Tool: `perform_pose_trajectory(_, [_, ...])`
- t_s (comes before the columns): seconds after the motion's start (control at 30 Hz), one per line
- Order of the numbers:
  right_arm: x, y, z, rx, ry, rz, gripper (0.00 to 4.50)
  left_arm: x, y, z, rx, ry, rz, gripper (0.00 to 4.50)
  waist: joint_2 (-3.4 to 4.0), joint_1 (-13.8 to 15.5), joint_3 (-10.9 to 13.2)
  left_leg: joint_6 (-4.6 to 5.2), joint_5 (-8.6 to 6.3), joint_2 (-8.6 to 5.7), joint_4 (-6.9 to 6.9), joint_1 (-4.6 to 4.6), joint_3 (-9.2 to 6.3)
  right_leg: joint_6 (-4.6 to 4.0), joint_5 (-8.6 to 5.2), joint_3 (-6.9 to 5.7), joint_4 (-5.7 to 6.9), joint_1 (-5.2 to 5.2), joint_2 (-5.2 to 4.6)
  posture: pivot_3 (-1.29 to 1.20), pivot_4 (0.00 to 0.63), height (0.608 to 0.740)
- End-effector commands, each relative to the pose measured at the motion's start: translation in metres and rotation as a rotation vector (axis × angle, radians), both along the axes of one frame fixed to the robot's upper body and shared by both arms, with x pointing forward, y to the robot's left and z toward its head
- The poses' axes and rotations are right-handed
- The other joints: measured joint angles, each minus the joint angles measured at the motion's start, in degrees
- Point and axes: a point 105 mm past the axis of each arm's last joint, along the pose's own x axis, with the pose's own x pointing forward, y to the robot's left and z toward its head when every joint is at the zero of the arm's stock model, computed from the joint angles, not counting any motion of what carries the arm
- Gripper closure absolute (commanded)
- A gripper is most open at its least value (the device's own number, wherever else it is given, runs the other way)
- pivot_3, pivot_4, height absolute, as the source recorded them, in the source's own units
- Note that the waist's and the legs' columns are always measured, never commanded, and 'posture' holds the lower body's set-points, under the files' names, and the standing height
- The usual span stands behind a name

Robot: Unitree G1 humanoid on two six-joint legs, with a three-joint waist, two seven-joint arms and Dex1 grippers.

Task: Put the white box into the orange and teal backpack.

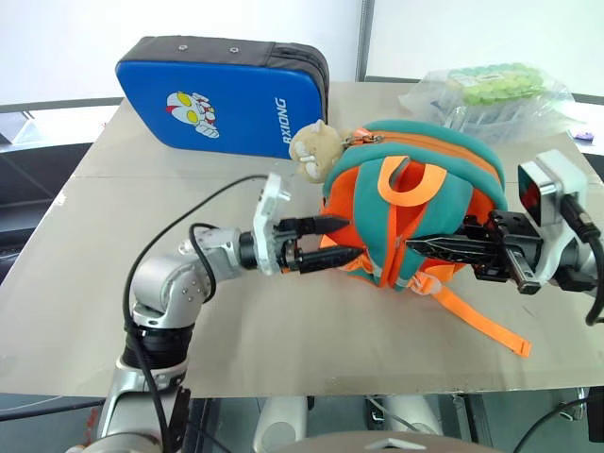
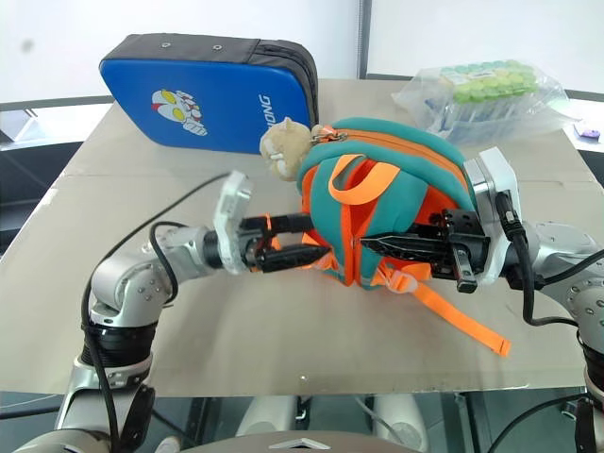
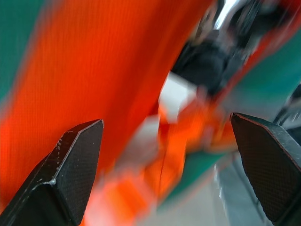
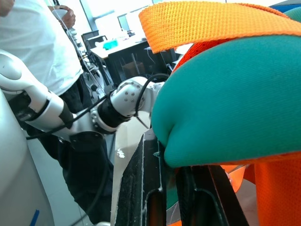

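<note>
The orange and teal backpack (image 1: pixel 415 179) stands upright in the middle of the table, with a beige plush charm (image 1: pixel 314 149) at its far left corner. My left gripper (image 1: pixel 351 238) is open at the backpack's left side, and its black fingers (image 3: pixel 70 174) stand wide apart just in front of orange fabric. From the right, my right gripper (image 1: pixel 412 245) reaches in level and is shut on the backpack's teal edge (image 4: pixel 225 113). The white box is hidden.
A big blue pad (image 1: pixel 226 94) stands at the back left of the table (image 1: pixel 94 283). A clear bag of green items (image 1: pixel 491 90) lies at the back right. An orange strap (image 1: pixel 481 321) trails toward the front edge. A person (image 4: pixel 37 47) stands off to my left.
</note>
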Motion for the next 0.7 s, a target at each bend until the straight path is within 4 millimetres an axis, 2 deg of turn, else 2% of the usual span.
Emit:
perform_pose_trajectory(0.03, [-0.007, 0.000, 0.009, 0.008, -0.051, 0.000, 4.50, -0.005, 0.009, 0.028, -0.136, 0.010, -0.046, 0.09, 0.00, -0.06, 0.00, 0.00, 0.00, 0.01, -0.01, 0.00, -0.01, 0.00, 0.00, -0.01, 0.00, 0.00, 0.00, 0.00, 0.150, 0.740])
perform_pose_trajectory(0.13, [-0.008, -0.002, 0.008, 0.010, -0.050, -0.013, 4.50, 0.005, 0.027, 0.055, -0.258, 0.043, -0.011, 0.09, -0.03, 0.21, 0.02, 0.00, 0.00, 0.01, 0.04, -0.06, -0.04, 0.02, 0.00, -0.04, -0.01, -0.01, -0.01, 0.00, 0.150, 0.740])
perform_pose_trajectory(0.17, [-0.008, -0.002, 0.008, 0.012, -0.051, -0.017, 4.50, 0.010, 0.032, 0.054, -0.238, 0.056, 0.025, 0.09, -0.03, 0.27, 0.02, 0.00, 0.00, 0.00, 0.05, -0.06, -0.04, 0.02, 0.00, -0.05, -0.01, -0.01, -0.01, 0.00, 0.150, 0.740])
perform_pose_trajectory(0.27, [-0.008, -0.002, 0.008, 0.014, -0.054, -0.027, 4.50, 0.026, 0.048, 0.035, -0.124, 0.114, 0.150, 0.09, 0.00, 0.14, 0.01, 0.00, 0.00, -0.04, 0.04, -0.01, 0.01, 0.03, -0.01, 0.01, -0.01, 0.01, -0.03, 0.00, 0.150, 0.740])
perform_pose_trajectory(0.37, [-0.008, -0.002, 0.007, 0.015, -0.054, -0.034, 4.50, 0.032, 0.059, 0.037, -0.161, 0.182, 0.182, 0.09, -0.02, 0.18, 0.01, 0.00, 0.00, -0.03, 0.03, 0.00, 0.05, 0.02, -0.01, 0.04, -0.01, 0.01, -0.03, 0.00, 0.150, 0.740])
perform_pose_trajectory(0.53, [-0.008, -0.002, 0.007, 0.016, -0.055, -0.038, 4.50, 0.049, 0.055, 0.043, -0.171, 0.245, 0.241, 0.09, -0.03, 0.50, 0.02, 0.00, 0.00, -0.03, 0.04, -0.06, -0.04, 0.02, 0.00, -0.05, -0.02, 0.00, -0.04, 0.00, 0.150, 0.740])
perform_pose_trajectory(0.63, [-0.006, -0.002, 0.008, 0.016, -0.056, -0.040, 4.50, 0.060, 0.049, 0.053, -0.205, 0.252, 0.258, 0.09, -0.03, 0.39, 0.02, 0.00, 0.00, -0.05, 0.05, -0.06, -0.02, 0.02, 0.00, -0.01, -0.02, 0.01, -0.06, 0.00, 0.150, 0.740])
perform_pose_trajectory(0.7, [-0.006, -0.002, 0.008, 0.016, -0.056, -0.040, 4.50, 0.060, 0.040, 0.063, -0.237, 0.254, 0.208, 0.09, -0.03, 0.32, 0.02, 0.00, 0.00, -0.06, 0.05, -0.05, 0.01, 0.02, 0.00, 0.01, -0.02, 0.01, -0.06, 0.00, 0.150, 0.740])
